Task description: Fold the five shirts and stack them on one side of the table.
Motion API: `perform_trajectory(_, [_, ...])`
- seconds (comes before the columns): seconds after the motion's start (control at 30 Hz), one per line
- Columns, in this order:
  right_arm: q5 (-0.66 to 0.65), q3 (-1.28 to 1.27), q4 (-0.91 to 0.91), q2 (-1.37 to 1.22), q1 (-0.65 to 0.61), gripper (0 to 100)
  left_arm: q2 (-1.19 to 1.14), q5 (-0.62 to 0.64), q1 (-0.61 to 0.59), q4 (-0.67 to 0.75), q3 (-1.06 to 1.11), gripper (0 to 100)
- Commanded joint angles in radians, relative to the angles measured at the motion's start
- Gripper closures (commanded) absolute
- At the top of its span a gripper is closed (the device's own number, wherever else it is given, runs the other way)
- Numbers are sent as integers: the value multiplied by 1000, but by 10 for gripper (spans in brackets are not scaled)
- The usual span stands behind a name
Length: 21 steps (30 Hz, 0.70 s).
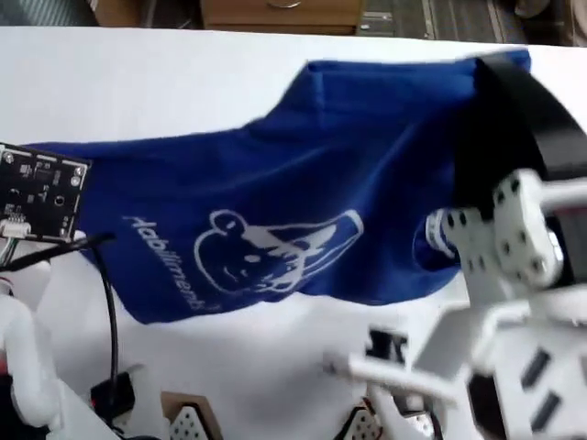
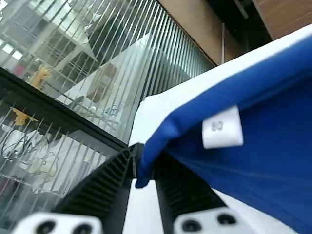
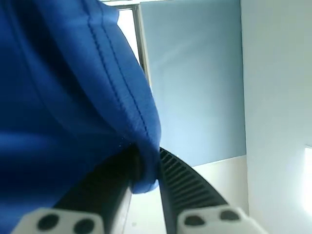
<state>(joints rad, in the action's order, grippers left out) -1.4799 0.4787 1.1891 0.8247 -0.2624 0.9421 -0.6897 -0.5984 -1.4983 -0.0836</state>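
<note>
1 blue shirt (image 1: pixel 303 156) — white chest print, white tag (image 2: pixel 222 127) beside left gripper (image 2: pixel 145 163). Left gripper, right gripper (image 3: pixel 146 163) — both clamped on shirt edge.

The blue shirt (image 1: pixel 275 211) hangs spread across the middle of the scene. It is stretched from the left side to the far right, and its cloth is pulled into long slanting folds. A white print (image 1: pixel 266 252) sits on its near half: a cartoon animal head with a line of lettering to its left. One edge is pinched in the left gripper (image 2: pixel 144 163), close to a small white tag (image 2: pixel 222 127). A double-stitched hem (image 3: pixel 105 68) is pinched in the right gripper (image 3: pixel 145 168).
</note>
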Motion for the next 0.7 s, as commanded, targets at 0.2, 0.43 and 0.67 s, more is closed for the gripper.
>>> perform_trajectory(0.2, [9, 12, 125, 62, -54, 978, 3, 46, -9, -97, -54, 980])
perform_trajectory(0.43, [11, -34, 102, 10, -50, 978, -5, 46, -6, 3, -2, 980])
perform_trajectory(0.67, [11, -173, -68, -127, -48, 978, -8, 40, 61, 233, 240, 980])
